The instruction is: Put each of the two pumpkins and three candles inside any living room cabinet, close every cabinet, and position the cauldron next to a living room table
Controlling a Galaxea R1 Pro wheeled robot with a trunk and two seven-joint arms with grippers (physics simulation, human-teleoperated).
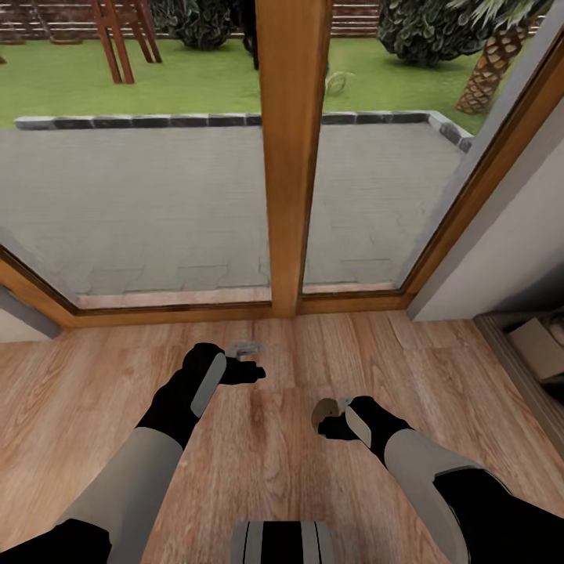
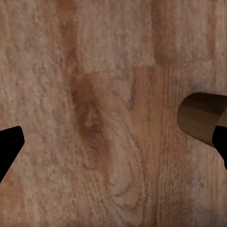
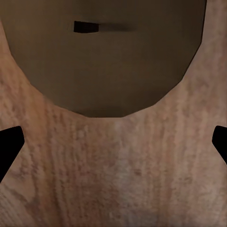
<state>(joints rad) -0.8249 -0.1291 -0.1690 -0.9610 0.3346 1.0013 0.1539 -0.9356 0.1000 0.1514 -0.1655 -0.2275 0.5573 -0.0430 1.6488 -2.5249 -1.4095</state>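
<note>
Resting on the floor (image 1: 266, 439) just ahead of the right gripper (image 1: 327, 423), a candle (image 1: 325, 409) shows its round tan top and dark wick slot to the right wrist view (image 3: 109, 56); that gripper's fingers stand spread, holding nothing. By its looks the candle should be light, stiff and a bit slick, best pinched across its squat sides. The left gripper (image 1: 249, 368) hovers over bare planks, also spread and empty, and its camera catches the candle's side (image 2: 201, 118). Beyond stands a wooden-framed window (image 1: 291, 157).
</note>
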